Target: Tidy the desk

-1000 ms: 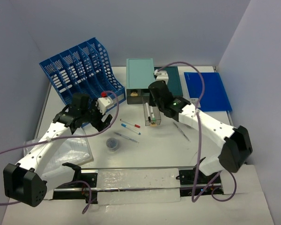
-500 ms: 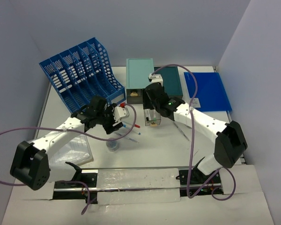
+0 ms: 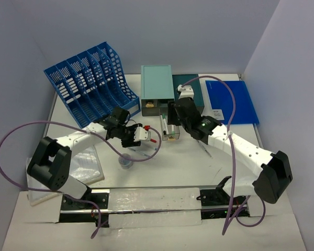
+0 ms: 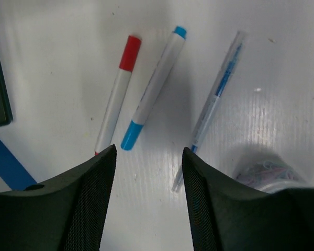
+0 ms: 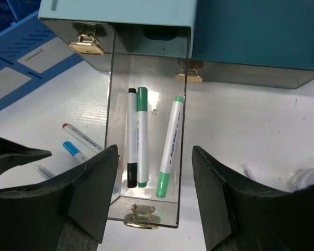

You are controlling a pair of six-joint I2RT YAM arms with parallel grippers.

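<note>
My left tool (image 4: 149, 151) hung open just above the table (image 4: 52, 63), the blue pen (image 4: 153, 89) at its 12 o'clock. My right tool (image 5: 154, 150) hung open over the clear drawer (image 5: 157, 78), table underneath too.

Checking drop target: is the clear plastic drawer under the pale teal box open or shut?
Open. The clear plastic drawer juts out from the pale teal box, three markers lying inside.
</note>
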